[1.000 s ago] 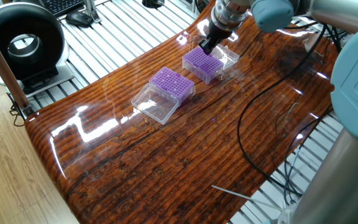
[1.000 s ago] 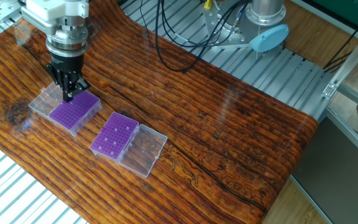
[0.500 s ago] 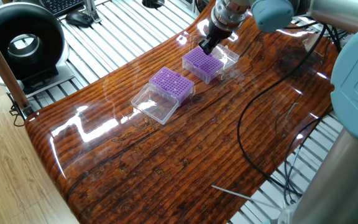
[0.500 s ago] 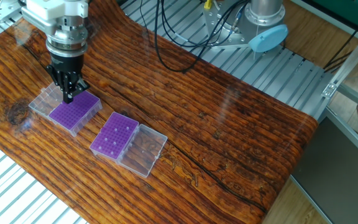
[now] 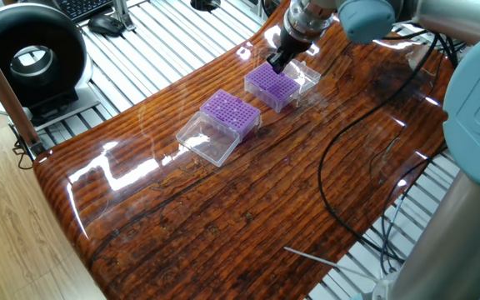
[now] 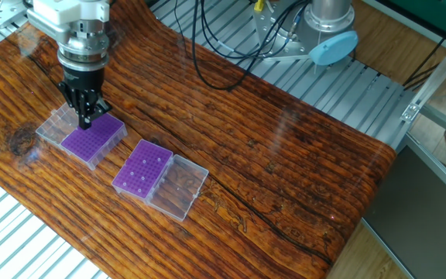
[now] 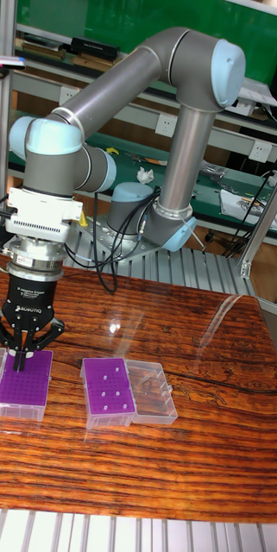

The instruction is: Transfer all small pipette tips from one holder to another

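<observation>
**Desk:** While the UR5 hangs over the far box, what does one fixed view give us?

**Photographer:** The gripper (image 5: 276, 64) sits low over the far corner of the empty box (image 5: 273, 85), its clear lid (image 5: 308, 76) folded open beside it. The second box (image 5: 232, 113), lid (image 5: 207, 140) also open, lies just beside it on the table (image 5: 223, 208). Both lids are flat, presumably so the arm can come straight down on either grid.

**Desk:** And the other fixed view?

**Photographer:** The fingers (image 6: 80, 105) come together to a narrow point above the rim of the empty box (image 6: 93, 138). Whether a tip is pinched between them is too small to tell. Empty holes (image 6: 91, 136) fill that box as a dense dotted grid; the second box (image 6: 142, 168) shows only a few pale dots, so I judge the transfer barely begun.

**Desk:** The tall fixed view?

**Photographer:** The gripper (image 7: 22, 354) points down at a tilt, fingertips nearly meeting at the back edge of the empty box (image 7: 23, 384). The second box (image 7: 107, 391) holds about five tips, well spread, and stands near but apart
</observation>
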Available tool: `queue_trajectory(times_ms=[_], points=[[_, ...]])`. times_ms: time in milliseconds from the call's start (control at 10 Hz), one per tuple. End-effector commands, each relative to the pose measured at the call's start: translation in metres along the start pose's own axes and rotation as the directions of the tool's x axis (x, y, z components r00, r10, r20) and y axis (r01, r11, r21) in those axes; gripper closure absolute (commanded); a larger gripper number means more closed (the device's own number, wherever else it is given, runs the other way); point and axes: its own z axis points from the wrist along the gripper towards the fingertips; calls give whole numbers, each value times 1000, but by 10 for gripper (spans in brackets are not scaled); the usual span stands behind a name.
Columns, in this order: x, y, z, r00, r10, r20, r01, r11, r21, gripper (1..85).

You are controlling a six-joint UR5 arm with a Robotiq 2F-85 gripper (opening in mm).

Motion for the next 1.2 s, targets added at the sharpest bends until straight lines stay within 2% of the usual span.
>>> queue_trajectory(times_ms=[0, 300, 400, 600, 700, 800, 1100], points=[[0, -1, 2, 1000, 13, 9, -13, 1000, -16, 847], [1, -1, 5, 1000, 25, 6, -25, 999, -26, 847], [2, 0, 9, 1000, 24, 9, -23, 999, -41, 847], [19, 2, 11, 998, 17, -60, -20, 999, -51, 847], [23, 3, 11, 997, 7, -79, -12, 998, -54, 813], [27, 5, 10, 995, -6, -95, 0, 998, -61, 743], [32, 8, 9, 993, -28, -116, 19, 997, -74, 663]])
